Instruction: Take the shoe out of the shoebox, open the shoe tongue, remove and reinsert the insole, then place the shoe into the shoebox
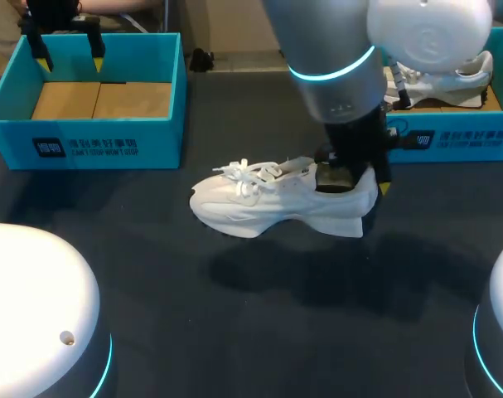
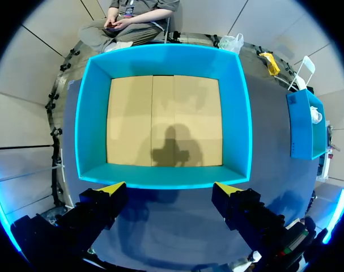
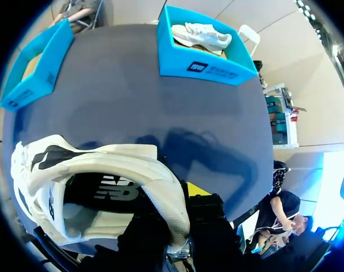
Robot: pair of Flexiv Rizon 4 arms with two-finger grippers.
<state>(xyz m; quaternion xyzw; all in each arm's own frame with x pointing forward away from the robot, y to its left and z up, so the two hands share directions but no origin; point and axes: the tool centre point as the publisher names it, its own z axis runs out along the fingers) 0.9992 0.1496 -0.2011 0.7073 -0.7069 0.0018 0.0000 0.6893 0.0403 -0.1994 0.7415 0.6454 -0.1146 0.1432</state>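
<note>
A white lace-up shoe is held upright in the air above the dark table, toe toward the left, between the two boxes. My right gripper holds it by the heel. In the right wrist view the padded heel collar of the shoe runs between the fingers of the right gripper, which is shut on it, one finger inside the shoe's opening. The dark insole shows inside. My left gripper hangs open above the far edge of the left blue shoebox, whose near wall lies just ahead of the left gripper, holding nothing.
The left shoebox shows only its bare cardboard floor. A second blue shoebox at the back right holds another white shoe; both appear in the right wrist view, the box and that shoe.
</note>
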